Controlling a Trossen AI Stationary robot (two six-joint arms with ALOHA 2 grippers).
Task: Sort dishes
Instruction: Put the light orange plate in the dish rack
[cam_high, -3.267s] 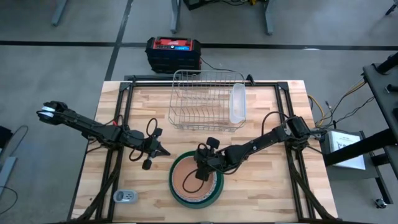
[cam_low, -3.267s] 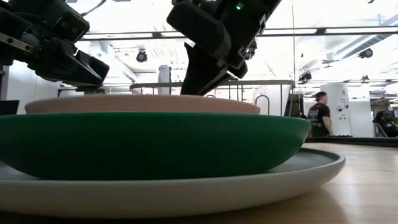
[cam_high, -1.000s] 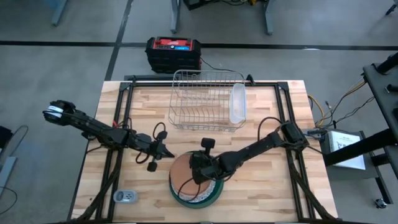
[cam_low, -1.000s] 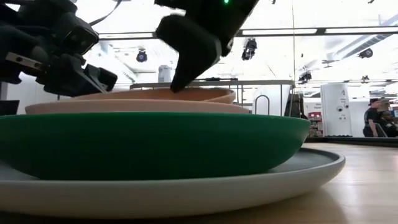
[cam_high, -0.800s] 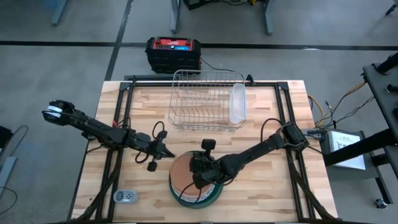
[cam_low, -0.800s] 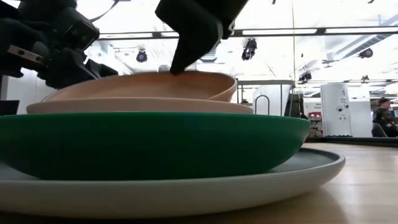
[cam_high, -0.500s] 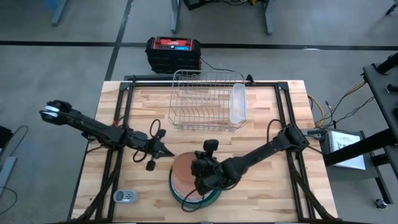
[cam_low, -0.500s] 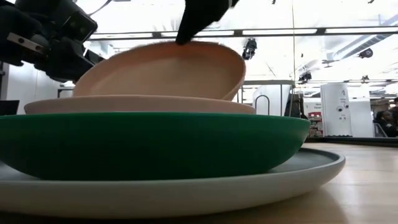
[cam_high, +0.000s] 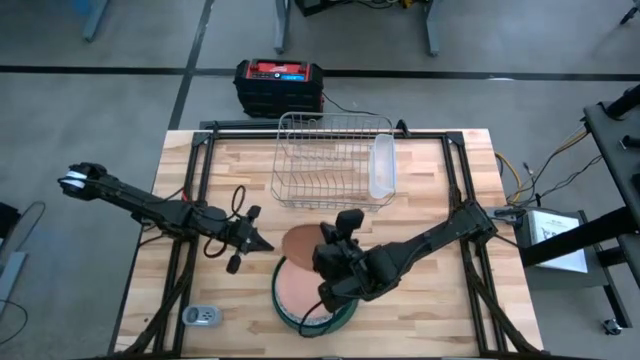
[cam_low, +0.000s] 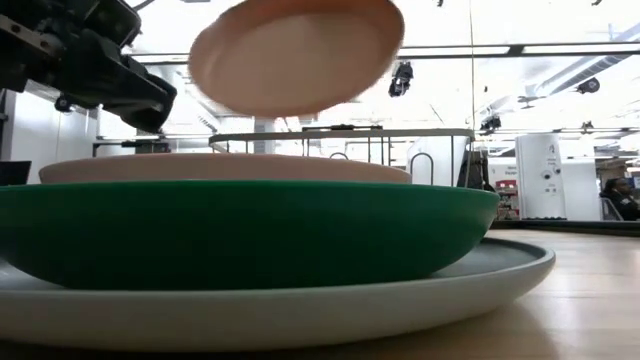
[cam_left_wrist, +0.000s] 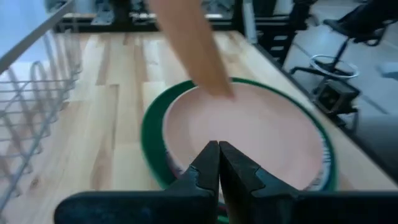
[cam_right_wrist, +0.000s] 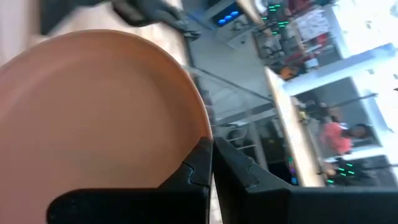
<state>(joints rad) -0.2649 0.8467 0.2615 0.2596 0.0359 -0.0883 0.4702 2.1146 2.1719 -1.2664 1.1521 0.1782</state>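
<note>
- Our right end effector (cam_right_wrist: 210, 163) is clamped shut on the rim of a terracotta-pink plate (cam_high: 303, 243), and that plate has just come clear of the stack: half a second ago one edge was tipping up off the plate beneath, and now it hangs in the air above the pile.
- That means one plate is separated and, we judge, ready to carry toward the wire rack (cam_high: 333, 160) at the far side of the worktop (cam_high: 440, 310).
- The lifted plate stands steeply tilted, its face toward the low camera; being round, it has no long axis.
- Below it remain another pink plate (cam_low: 225, 167), the dark green plate (cam_low: 250, 235) and the pale grey plate (cam_low: 300, 305), all flat.
- Our left end effector (cam_left_wrist: 218, 163) is closed and empty, hovering just beside the stack.
</note>
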